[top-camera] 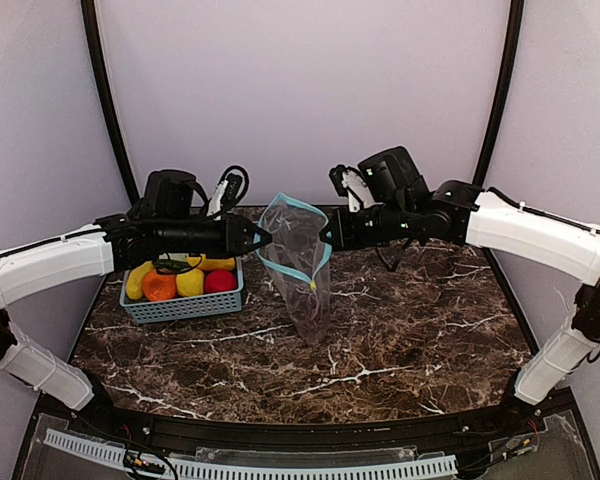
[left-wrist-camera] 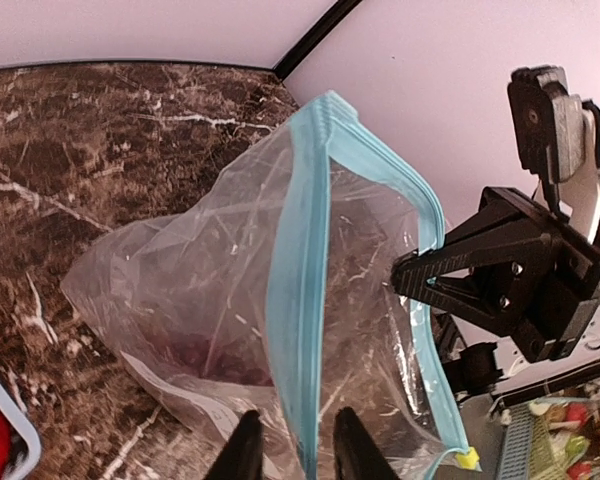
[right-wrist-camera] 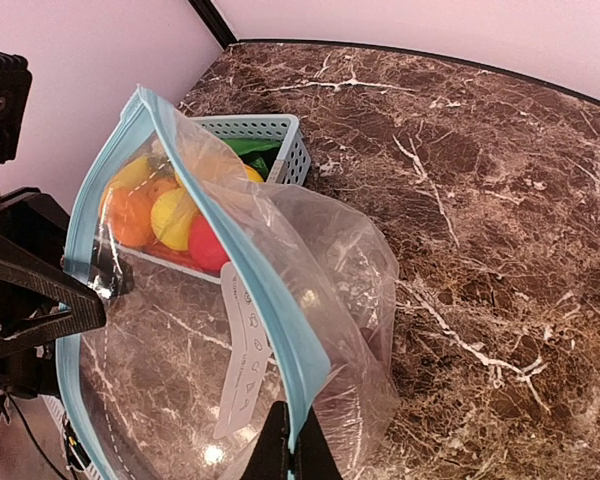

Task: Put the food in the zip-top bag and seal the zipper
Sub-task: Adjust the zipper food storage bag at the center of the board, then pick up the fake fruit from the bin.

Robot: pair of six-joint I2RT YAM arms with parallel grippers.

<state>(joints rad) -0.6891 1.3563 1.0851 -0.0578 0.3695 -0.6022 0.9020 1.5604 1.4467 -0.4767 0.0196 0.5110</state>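
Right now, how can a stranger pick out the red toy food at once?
On the dark brown marble table, look left of the clear plastic zip-top bag for the teal lattice basket. The round red toy piece lies at its right end; the yellow ball beside it differs only in colour.

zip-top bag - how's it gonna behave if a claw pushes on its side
The zip-top bag looks thin and crinkled, so it would probably buckle rather than slide. It hangs between the left claw and right claw, so likely floppy; its mouth may collapse if released. Nearly empty, it seems light and easy to tip.
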